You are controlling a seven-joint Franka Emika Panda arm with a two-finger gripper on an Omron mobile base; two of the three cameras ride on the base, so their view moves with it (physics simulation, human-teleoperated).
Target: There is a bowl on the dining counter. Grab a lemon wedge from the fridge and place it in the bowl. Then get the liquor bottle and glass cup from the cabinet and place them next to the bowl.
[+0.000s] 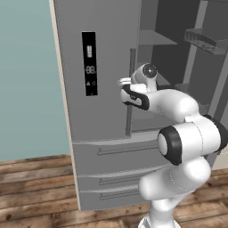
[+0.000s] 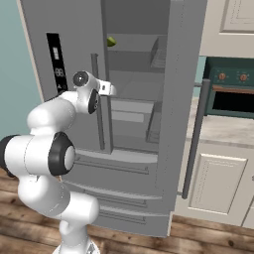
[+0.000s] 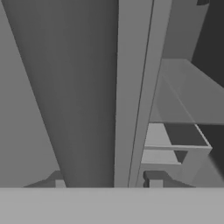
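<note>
pincer [image 3: 107, 183] straddles fridge [image 1: 107, 133] left door handle [image 3: 131, 109], tips either side; gripping or loose, cannot tell. right base view: lemon wedge [image 2: 111, 41] on shelf above pincer, right door swung open.

Flat even rendered light, soft shadows (fridge [image 2: 134, 99] interior dim), slightly lo-res.

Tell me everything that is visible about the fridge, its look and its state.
The fridge is tall, grey and looks like metal. Its left door is shut and carries a black display panel and an upright bar handle. The right door stands open, showing grey shelves and a small yellow-green lemon wedge on an upper shelf. Three drawers with bar handles lie below.
</note>
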